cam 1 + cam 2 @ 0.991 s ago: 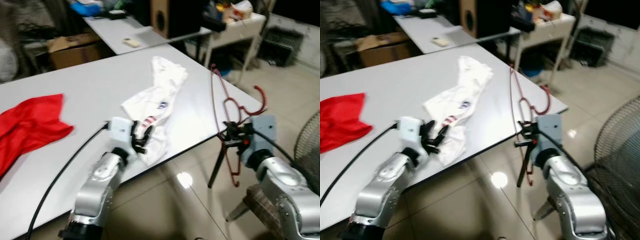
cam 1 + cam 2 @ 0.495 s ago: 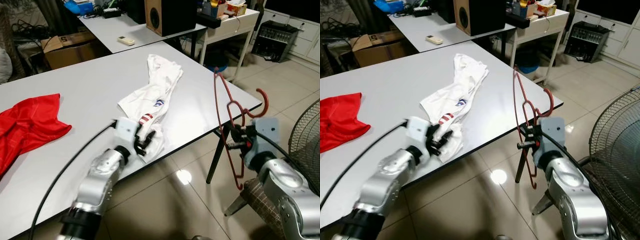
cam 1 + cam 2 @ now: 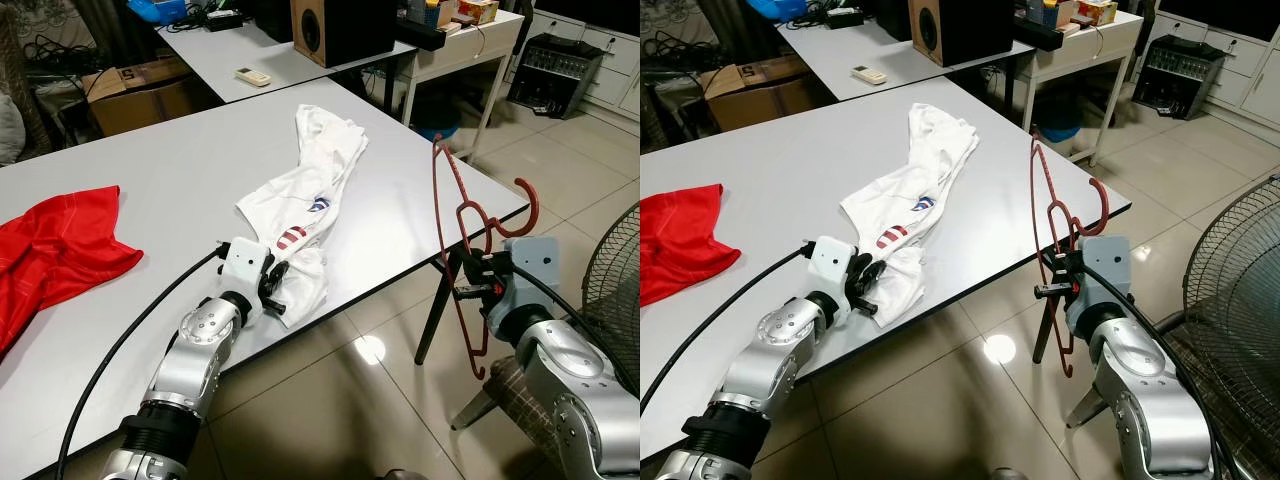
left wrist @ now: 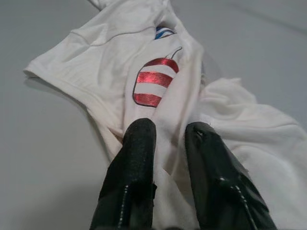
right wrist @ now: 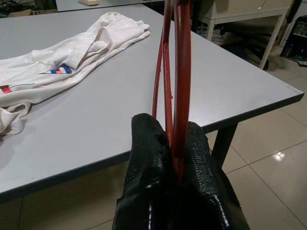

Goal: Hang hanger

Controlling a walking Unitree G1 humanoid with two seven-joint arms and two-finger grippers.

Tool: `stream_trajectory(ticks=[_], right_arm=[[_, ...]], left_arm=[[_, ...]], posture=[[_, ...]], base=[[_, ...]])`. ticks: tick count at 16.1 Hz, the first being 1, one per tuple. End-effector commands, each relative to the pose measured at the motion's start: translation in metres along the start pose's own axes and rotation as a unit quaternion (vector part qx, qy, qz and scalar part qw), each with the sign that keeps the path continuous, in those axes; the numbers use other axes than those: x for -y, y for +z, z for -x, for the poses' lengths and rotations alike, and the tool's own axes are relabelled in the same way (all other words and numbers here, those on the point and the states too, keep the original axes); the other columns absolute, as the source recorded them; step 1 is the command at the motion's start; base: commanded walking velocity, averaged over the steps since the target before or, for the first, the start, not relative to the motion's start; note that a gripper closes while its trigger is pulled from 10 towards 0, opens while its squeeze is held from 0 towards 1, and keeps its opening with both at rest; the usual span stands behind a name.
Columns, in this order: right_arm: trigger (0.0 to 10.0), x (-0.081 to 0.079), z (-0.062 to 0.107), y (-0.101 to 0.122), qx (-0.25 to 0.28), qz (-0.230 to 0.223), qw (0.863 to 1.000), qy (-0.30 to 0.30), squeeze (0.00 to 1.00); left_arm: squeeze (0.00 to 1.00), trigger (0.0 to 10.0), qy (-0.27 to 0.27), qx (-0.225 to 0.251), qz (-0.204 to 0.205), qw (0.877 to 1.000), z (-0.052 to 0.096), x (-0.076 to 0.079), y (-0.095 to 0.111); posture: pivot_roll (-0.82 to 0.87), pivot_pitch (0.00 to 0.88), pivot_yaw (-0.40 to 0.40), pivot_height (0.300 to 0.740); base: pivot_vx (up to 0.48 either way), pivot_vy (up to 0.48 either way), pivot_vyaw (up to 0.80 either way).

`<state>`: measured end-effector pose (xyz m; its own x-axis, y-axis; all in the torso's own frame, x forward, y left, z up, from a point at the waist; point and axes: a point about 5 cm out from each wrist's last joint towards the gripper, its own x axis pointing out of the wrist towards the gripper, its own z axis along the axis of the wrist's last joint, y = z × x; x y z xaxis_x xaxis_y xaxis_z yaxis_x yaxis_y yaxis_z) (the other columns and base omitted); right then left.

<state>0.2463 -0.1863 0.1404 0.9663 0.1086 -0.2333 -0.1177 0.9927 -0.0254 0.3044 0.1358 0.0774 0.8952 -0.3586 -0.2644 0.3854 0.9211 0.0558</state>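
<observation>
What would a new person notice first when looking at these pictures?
Probably the thin dark red wire hanger, held upright by the right gripper just off the near corner of the grey table. Next comes the crumpled white T-shirt with a red striped print, whose near end the left gripper pinches, and the bright red cloth at the table's left edge.

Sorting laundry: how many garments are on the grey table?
2: a white t-shirt mid-table, its near end at the left pincer, and a red garment at the table's left edge.
</observation>
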Motion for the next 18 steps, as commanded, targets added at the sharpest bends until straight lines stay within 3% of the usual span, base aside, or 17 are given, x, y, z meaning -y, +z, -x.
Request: stream_trajectory(ticks=[1, 5, 11, 13, 14, 15, 18], right_arm=[[10.0, 0.0, -0.001, 0.002, 0.007, 0.001, 1.0, 0.0, 0.0], [10.0, -0.001, -0.003, 0.002, 0.01, 0.005, 1.0, 0.003, 0.0], [10.0, -0.002, -0.005, 0.002, 0.015, 0.004, 1.0, 0.001, 0.0], [10.0, -0.002, -0.005, 0.003, 0.019, 0.001, 1.0, -0.002, 0.0], [10.0, -0.002, -0.006, 0.004, 0.022, -0.001, 1.0, -0.003, 0.0], [10.0, -0.003, -0.007, 0.004, 0.024, -0.004, 1.0, -0.004, 0.0], [10.0, -0.005, -0.008, 0.004, 0.03, -0.012, 0.999, -0.007, 0.0]], left_arm=[[0.0, 0.0, -0.007, 0.011, 0.0, 1.0, -0.002, -0.001, 0.005], [0.0, 0.0, -0.023, 0.011, 0.008, 1.0, -0.001, 0.004, 0.001], [0.0, 0.0, 0.012, 0.007, 0.015, 1.0, 0.0, -0.013, 0.001], [0.0, 0.0, -0.002, 0.057, 0.043, 0.997, 0.001, -0.02, 0.021], [0.0, 0.0, -0.019, 0.119, 0.078, 0.99, 0.002, -0.03, 0.052], [0.0, 0.0, -0.021, 0.16, 0.084, 0.983, 0.003, -0.041, 0.077], [0.0, 0.0, -0.01, 0.237, 0.059, 0.97, 0.012, -0.069, 0.132]], posture=[[-0.17, 0.0, 0.073, 0.74], [-0.16, 0.0, 0.067, 0.74], [-0.16, 0.0, 0.075, 0.74], [-0.15, 0.0, 0.078, 0.74], [-0.15, 0.0, 0.081, 0.74], [-0.14, 0.0, 0.087, 0.74], [-0.14, 0.0, 0.101, 0.74]], base=[[0.0, 0.0, 0.0], [0.0, 0.0, 0.0], [0.0, 0.0, 0.0], [0.0, 0.0, 0.0], [0.0, 0.0, 0.0], [0.0, 0.0, 0.0], [0.0, 0.0, 0.0]])
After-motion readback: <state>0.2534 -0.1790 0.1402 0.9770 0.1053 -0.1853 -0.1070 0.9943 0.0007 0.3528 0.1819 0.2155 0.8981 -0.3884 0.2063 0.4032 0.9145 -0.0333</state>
